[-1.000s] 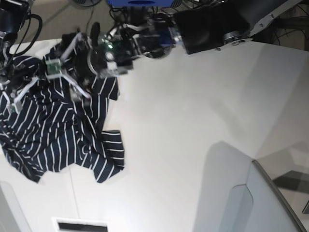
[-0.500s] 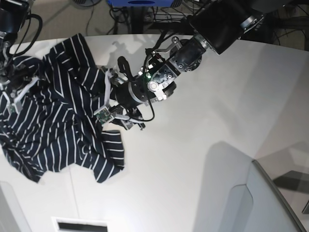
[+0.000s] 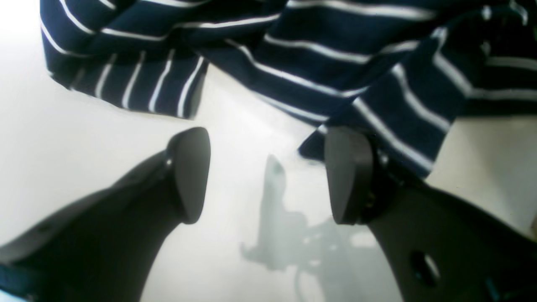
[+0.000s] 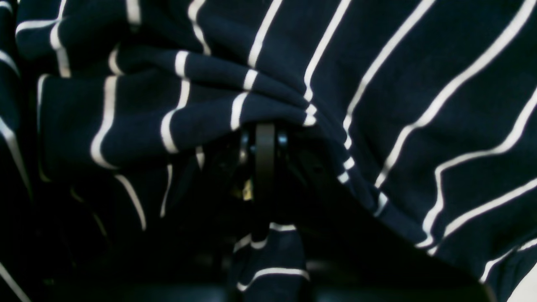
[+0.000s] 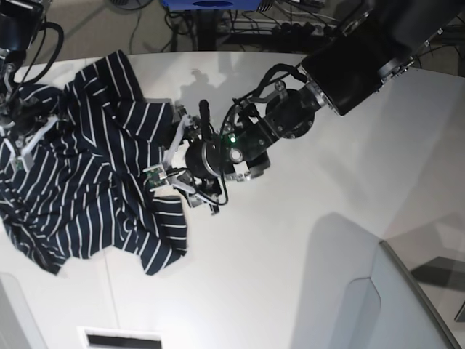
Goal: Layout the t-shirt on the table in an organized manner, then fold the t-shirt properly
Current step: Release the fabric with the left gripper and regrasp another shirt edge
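**L arm now at the shirt's free edge, R arm keeps its pinch**

Over the last sec I swung the left end effector (image 3: 268,176) sideways from over the bunched top of the t-shirt (image 5: 80,182), low over the table (image 5: 305,240), to beside the shirt's near edge. Its pads (image 3: 191,172) stand apart, w/ bare white table showing between them. A striped fold lies just ahead of them, and one corner of cloth sits right at, maybe touching, the inner side of the right-hand pad; nothing is clamped between the pads yet. They've narrowed a bit since the swing began.

Right end effector (image 4: 265,138) hasn't budged: shut, w/ navy striped fabric bunched tight round the tips and cloth filling the wrist view, so I read it as clamped on the shirt. In base view it sits at the far side of the garment from the left one.

Shirt is still a crumpled heap, spread only partly across the table between the two arms. My read: we're at layout stage, no fold begun. Next I'd need to nudge fwd to get that edge btwn the pads, then close and pull outward against the right-side anchor. Risk: grabbing two layers.
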Action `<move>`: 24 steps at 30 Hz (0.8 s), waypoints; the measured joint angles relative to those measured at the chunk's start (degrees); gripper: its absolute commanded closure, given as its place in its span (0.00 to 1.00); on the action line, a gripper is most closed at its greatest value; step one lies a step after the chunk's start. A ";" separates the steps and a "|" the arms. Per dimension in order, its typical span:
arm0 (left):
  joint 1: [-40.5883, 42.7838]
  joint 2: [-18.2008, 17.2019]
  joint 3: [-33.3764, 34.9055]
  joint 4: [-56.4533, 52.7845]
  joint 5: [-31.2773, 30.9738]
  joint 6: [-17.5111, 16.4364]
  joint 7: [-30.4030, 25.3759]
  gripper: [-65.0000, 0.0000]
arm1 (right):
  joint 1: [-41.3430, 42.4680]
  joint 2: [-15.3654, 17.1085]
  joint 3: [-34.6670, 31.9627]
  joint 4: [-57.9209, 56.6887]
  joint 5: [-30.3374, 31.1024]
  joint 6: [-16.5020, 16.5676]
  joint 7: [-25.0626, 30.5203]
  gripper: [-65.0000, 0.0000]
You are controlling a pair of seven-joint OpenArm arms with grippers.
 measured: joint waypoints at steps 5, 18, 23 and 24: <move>-1.18 -0.09 0.35 -1.14 0.42 -3.67 0.13 0.38 | 0.02 0.00 0.00 0.00 0.02 0.02 0.04 0.99; -7.78 2.91 3.41 -4.42 6.80 -18.53 7.93 0.38 | 0.66 -0.66 0.22 0.00 -0.04 -0.20 -0.81 0.99; -8.15 2.97 3.10 -8.96 8.28 -18.38 8.94 0.38 | 0.66 -0.68 0.22 0.00 -0.07 -0.39 -0.81 0.99; -8.04 3.10 3.15 -9.49 8.31 -18.40 8.83 0.38 | 0.66 -0.68 0.22 0.00 -0.04 -0.39 -0.81 0.99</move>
